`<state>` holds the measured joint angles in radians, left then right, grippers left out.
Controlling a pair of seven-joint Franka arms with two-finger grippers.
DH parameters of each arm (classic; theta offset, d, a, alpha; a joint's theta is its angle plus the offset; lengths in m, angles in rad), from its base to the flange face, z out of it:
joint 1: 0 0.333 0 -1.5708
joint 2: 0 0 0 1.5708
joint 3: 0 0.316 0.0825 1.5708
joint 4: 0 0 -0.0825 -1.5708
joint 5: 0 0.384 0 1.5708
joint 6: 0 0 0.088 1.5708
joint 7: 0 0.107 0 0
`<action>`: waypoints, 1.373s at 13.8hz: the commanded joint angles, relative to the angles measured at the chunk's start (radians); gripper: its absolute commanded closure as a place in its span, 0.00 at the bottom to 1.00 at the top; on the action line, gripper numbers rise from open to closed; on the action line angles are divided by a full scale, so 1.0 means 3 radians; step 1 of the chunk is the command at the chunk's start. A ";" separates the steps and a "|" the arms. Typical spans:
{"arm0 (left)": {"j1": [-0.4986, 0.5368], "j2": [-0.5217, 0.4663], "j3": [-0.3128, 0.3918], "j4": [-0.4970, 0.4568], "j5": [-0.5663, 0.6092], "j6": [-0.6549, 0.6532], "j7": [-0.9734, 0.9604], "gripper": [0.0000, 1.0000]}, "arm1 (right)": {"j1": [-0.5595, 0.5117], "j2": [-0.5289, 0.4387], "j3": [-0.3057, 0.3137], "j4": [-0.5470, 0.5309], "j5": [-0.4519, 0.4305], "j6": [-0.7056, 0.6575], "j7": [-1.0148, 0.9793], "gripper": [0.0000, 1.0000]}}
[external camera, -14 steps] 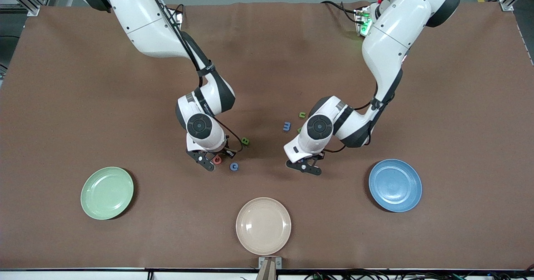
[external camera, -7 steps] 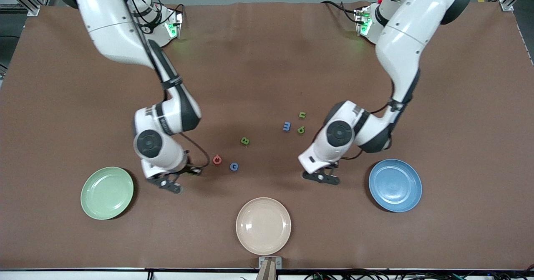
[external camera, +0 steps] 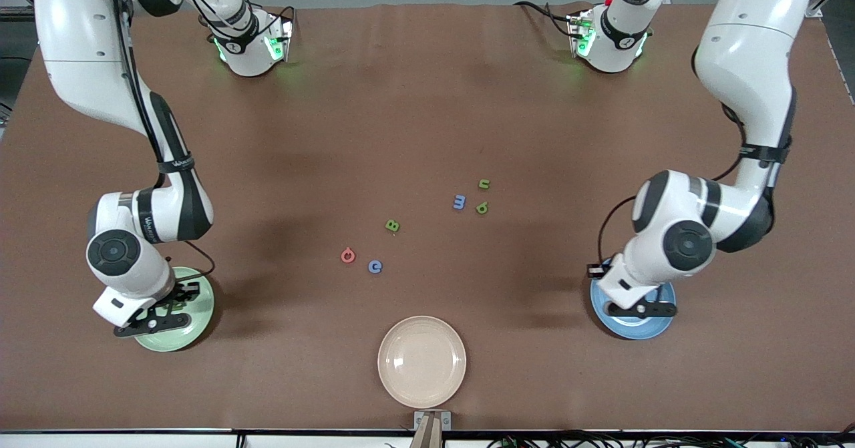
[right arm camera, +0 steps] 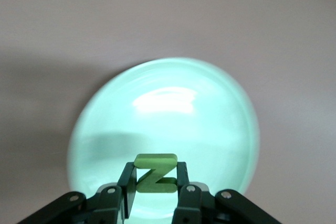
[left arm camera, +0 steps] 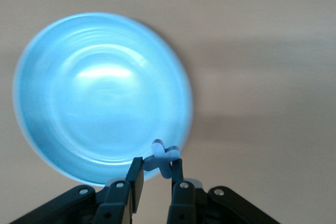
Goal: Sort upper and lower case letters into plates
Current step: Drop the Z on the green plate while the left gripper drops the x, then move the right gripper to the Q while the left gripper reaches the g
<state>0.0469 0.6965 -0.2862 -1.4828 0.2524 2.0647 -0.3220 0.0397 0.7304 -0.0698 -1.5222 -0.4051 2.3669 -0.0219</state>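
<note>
A: Right gripper (right arm camera: 155, 186): clamped on a green Z (right arm camera: 155, 173), hanging over the green plate (external camera: 195, 328) at the right arm's end of the table

B: And why over that plate?

A: Judged a capital, so this looks like the drop spot for upper case. Z is gripped by its sides and held flat, which should let it fall level

B: Left gripper (left arm camera: 154, 178)?

A: Pinched tight on a pale blue letter (left arm camera: 160, 157), which one I cannot tell. It hangs over the blue plate's (external camera: 658, 324) rim, at the left arm's end

B: Over the rim, not the middle?

A: Yes, so a release now might land it on the edge. A little more travel inward seems wise

B: Stock on the table?

A: Six loose letters in the middle: a green B (external camera: 393, 226), a red letter (external camera: 347, 255) just beside a blue c (external camera: 375, 267), then a blue m (external camera: 459, 201), a green n (external camera: 484, 183) and another green letter (external camera: 482, 207) close together

B: Third plate?

A: Beige plate (external camera: 421, 360), nearest the front camera, holding nothing. Both task plates show no letters lying in them yet
</note>
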 commanded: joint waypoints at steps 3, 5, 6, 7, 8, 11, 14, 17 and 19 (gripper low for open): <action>0.0258 0.0209 -0.0033 -0.0048 -0.0008 0.0230 0.0020 0.47 | -0.0076 0.0112 0.0069 0.0043 -0.0189 0.0287 -0.0009 0.00; 0.0283 0.0164 -0.0028 -0.0119 0.0007 0.0246 -0.0006 0.01 | -0.0005 0.0102 0.0130 0.0032 0.0187 0.0241 0.0392 0.00; 0.0258 0.0098 -0.0028 -0.0165 0.0007 0.0210 0.0010 0.00 | 0.0041 0.0091 0.0211 0.0032 0.0509 0.0154 0.0577 0.00; 0.0207 -0.0040 -0.0028 -0.0292 0.0007 0.0200 -0.0076 0.00 | 0.0097 0.0086 0.0263 0.0063 0.0891 -0.0013 0.0787 0.00; 0.0116 -0.0183 -0.0033 -0.0425 0.0013 0.0199 -0.0194 0.00 | 0.0224 0.0056 0.0268 0.0154 0.1199 -0.0172 0.1027 0.00; 0.0013 -0.0399 -0.0226 -0.0707 -0.0003 0.0205 -0.0795 0.02 | 0.0603 0.0025 0.0268 0.0191 0.1391 -0.0404 0.1870 0.00; -0.0140 -0.0343 -0.0533 -0.0743 0.0002 0.0210 -0.1874 0.05 | 0.0981 0.0050 0.0268 0.0165 0.1386 -0.0373 0.2444 0.00; -0.0529 -0.0195 -0.0534 -0.0784 -0.0003 0.0433 -0.2871 0.12 | 0.1201 0.0061 0.0268 0.0069 0.1386 -0.0332 0.2726 0.00; -0.0713 -0.0154 -0.0529 -0.0942 0.0002 0.0755 -0.3337 0.12 | 0.1314 0.0061 0.0268 -0.0110 0.1386 -0.0164 0.2839 0.00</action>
<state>-0.1334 0.6409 -0.4513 -1.7204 0.2520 2.2086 -1.2078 0.4101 0.7632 0.0204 -1.4872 -0.0132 2.2691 0.7993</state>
